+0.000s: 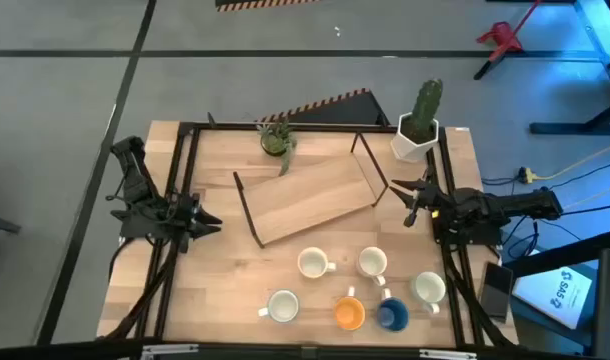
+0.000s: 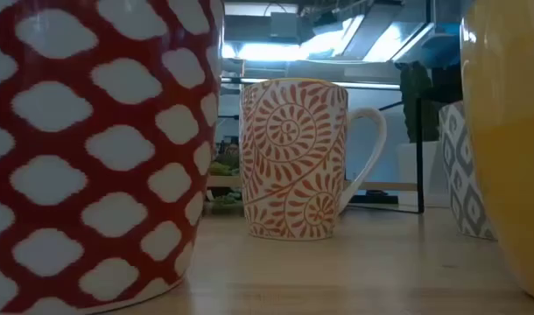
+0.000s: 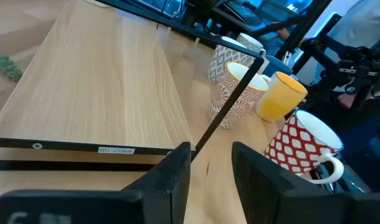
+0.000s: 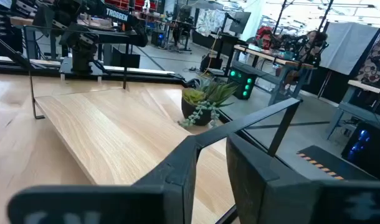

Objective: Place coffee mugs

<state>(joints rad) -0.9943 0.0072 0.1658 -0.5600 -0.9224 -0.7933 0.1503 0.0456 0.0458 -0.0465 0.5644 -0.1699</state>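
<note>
Ceramic mugs (image 1: 347, 288) sitting in a loose cluster, patterned red, orange, yellow, blue, left gripper (image 1: 207, 224) and right gripper (image 1: 397, 190) both resting slightly apart, holding nothing.

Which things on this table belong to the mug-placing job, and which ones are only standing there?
For the job:
- six coffee mugs at the near edge
- wooden shelf, probably where they go
- left gripper and right gripper, both waiting empty

Just standing there:
- cactus pot
- small green plant

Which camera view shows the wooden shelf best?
The high view: the whole wooden shelf with its black frame shows from above. Both wrist views show only part of its top. The low view hardly shows it, behind mugs.
</note>
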